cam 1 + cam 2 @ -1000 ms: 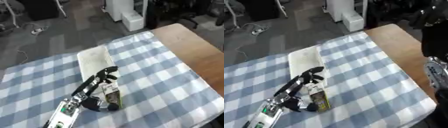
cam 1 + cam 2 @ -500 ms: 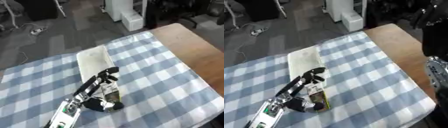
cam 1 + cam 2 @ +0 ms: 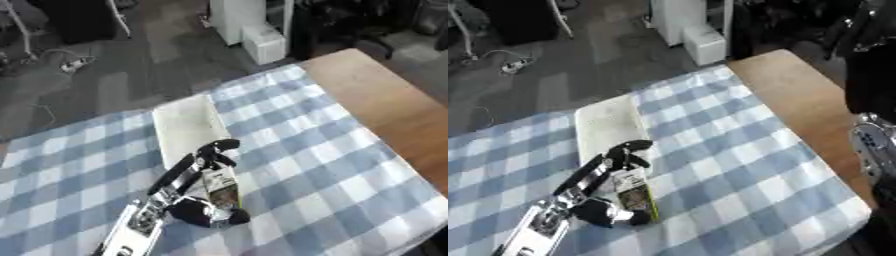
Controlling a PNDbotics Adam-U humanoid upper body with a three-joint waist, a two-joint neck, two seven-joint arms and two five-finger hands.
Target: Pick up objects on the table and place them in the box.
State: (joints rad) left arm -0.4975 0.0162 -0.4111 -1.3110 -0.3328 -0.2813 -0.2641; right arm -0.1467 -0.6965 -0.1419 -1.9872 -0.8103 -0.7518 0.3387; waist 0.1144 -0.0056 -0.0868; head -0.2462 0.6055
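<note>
The left hand (image 3: 213,152) reaches in from the lower left over the blue-and-white checked cloth (image 3: 332,145) that covers most of the counter (image 3: 385,95), whose bare wooden top shows along the right side. Its dark fingers (image 3: 223,145) are curled at the top end of a small packet (image 3: 220,187) with a pale upper part and a darker, yellow-edged lower part; they touch or overlap that end, but whether they actually clasp it cannot be told from either view. The packet lies flat on the cloth, lengthwise toward the robot, just below the near end of a shallow white box (image 3: 186,127) that sits on the cloth and runs away toward the far edge. The fingers sit right at the border between the packet and the near rim of the box. A dark, rounded part of the left arm (image 3: 197,212) rests beside the lower end of the packet. At the right edge of the right eye view, a black and silver part of the right arm (image 3: 872,145) shows, but its hand is out of sight.
</note>
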